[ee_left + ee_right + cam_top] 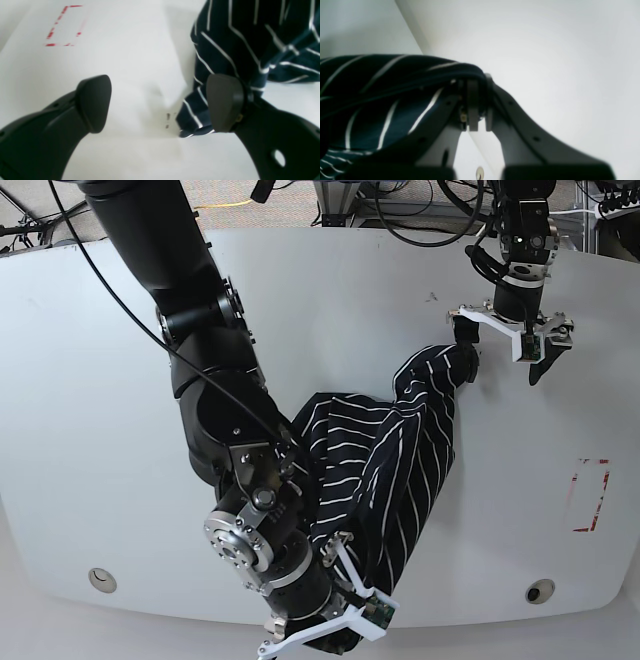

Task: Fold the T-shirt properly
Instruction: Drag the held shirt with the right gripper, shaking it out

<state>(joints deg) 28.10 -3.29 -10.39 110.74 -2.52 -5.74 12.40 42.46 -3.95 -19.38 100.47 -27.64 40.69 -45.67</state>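
T-shirt [385,455], dark with thin white stripes, lies bunched on the white bench [90,380], its long axis running diagonally in the base view from the near edge, low and centre, up toward the far right. The right claw [477,105] is clenched on a fold of the cloth at the near end, the fabric draped over its fingers [472,110]. The left claw [160,102] is spread wide at the far end; one finger touches the shirt's edge, the other stands apart over bare bench. A red dashed rectangle [588,495] is marked near the right edge.
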